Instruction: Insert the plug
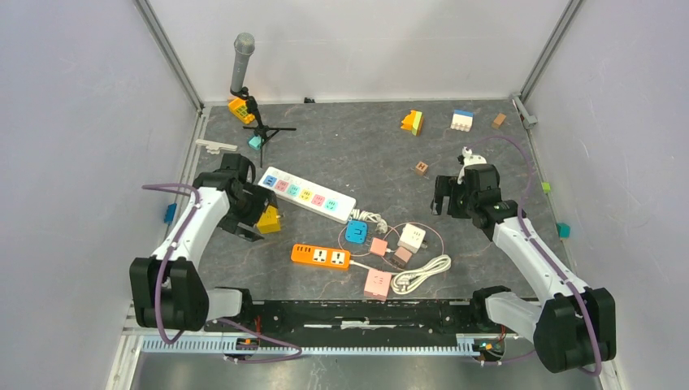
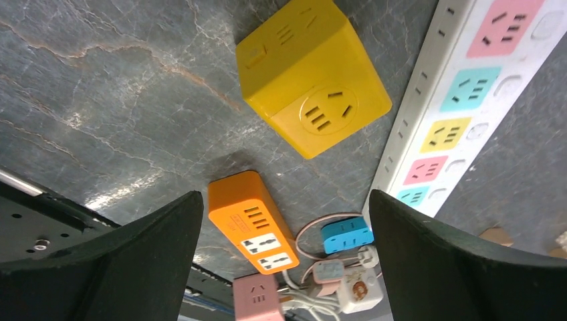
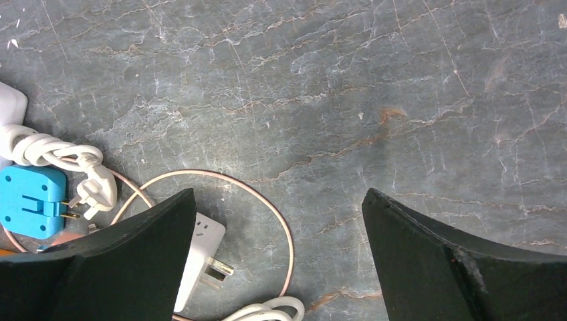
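Note:
A white three-pin plug (image 3: 93, 187) on a coiled white cord lies beside a blue adapter (image 3: 30, 200) at mid-table. A white adapter (image 3: 204, 251) with bare prongs rests inside a thin pink cable loop. The long white power strip (image 1: 307, 193) with coloured outlets lies to the left, with a yellow cube socket (image 2: 311, 73) and an orange strip (image 2: 251, 221) near it. My left gripper (image 2: 284, 197) hovers open next to the yellow cube, holding nothing. My right gripper (image 3: 277, 194) hangs open over bare table, right of the white adapter, also empty.
A pink socket block (image 1: 377, 283) and a bundled white cable (image 1: 421, 274) lie near the front edge. A stand with a grey cylinder (image 1: 244, 65) is at the back left. Toy blocks (image 1: 413, 122) and small cubes (image 1: 422, 168) dot the back. Walls close three sides.

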Controlling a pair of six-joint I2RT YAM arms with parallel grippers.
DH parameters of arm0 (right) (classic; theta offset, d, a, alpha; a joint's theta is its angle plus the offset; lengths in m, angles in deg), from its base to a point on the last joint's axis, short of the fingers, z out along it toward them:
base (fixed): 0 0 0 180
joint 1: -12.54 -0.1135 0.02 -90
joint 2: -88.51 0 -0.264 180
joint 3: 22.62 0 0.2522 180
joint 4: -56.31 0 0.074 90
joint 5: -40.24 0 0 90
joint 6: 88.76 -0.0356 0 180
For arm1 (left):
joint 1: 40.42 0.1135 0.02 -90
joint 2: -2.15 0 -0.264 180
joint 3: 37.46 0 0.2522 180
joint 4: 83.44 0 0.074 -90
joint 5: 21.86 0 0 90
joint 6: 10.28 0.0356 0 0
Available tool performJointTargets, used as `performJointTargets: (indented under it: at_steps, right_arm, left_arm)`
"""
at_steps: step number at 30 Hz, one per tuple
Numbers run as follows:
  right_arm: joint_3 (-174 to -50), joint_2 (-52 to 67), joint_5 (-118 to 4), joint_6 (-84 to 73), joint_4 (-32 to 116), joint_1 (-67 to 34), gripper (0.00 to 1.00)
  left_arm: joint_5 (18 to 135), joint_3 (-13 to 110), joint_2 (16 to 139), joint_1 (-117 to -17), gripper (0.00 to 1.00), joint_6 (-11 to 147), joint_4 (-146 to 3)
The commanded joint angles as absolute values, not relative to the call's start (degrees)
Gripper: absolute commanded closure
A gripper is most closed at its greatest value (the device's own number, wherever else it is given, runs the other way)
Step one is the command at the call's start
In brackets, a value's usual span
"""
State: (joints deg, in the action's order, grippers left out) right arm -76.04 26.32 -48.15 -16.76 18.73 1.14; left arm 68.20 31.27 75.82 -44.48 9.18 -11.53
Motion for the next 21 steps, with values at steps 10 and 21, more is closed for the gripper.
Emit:
performJointTargets:
  at_steps: [10,21]
  right_arm:
    - [-80.63,24.54,-52.04,-11.98,21.38,-0.24,0.02]
    - [-82.01,22.42,-54.05,-11.08,22.20,-1.64,0.02]
  left_arm:
    - [67.20,32.00,82.62,-40.53,0.00,-0.55,-16.38]
    - [70.59,32.49,88.61,-40.51,0.02,-5.98,-22.01]
